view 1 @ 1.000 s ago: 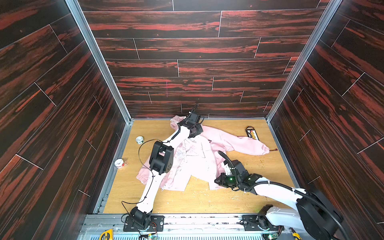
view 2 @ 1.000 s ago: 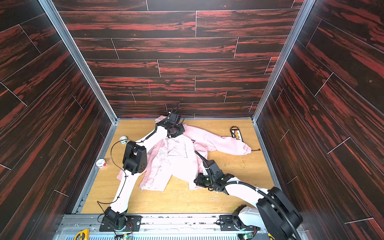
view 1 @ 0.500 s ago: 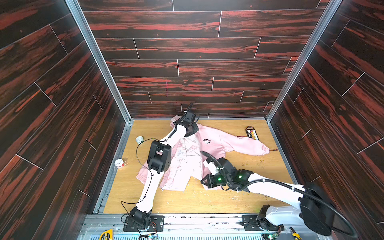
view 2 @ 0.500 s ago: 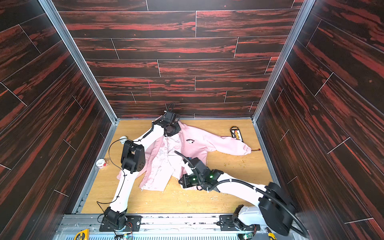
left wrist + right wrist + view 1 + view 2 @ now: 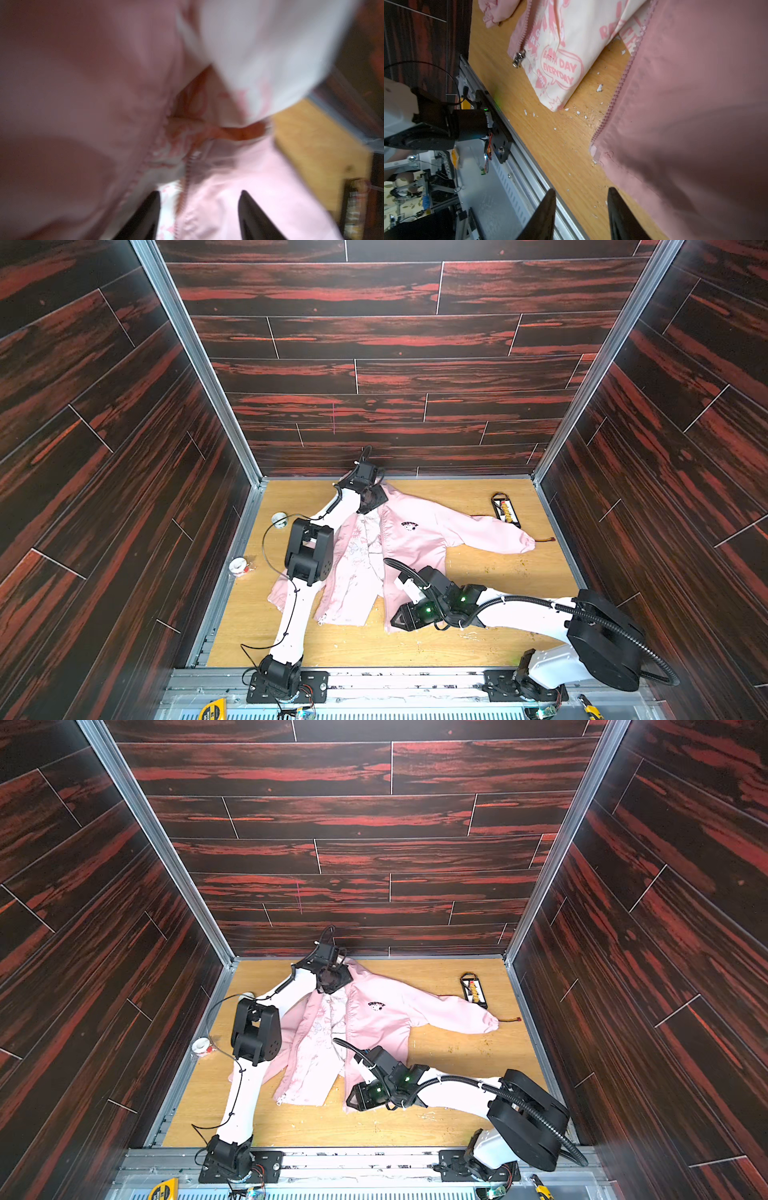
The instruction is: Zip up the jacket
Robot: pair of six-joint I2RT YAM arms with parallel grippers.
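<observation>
Black pack (image 5: pixel 505 509) lies nr jacket (image 5: pixel 415 549).

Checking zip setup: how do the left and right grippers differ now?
The left gripper sits at the collar end of the jacket, on the far side; the right gripper is at the hem, on the near side. The left gripper's jaws frame pink fabric and zipper teeth; the right gripper's frame only bare table beside the hem corner. Shared: both open, neither visibly pinching anything.
</observation>
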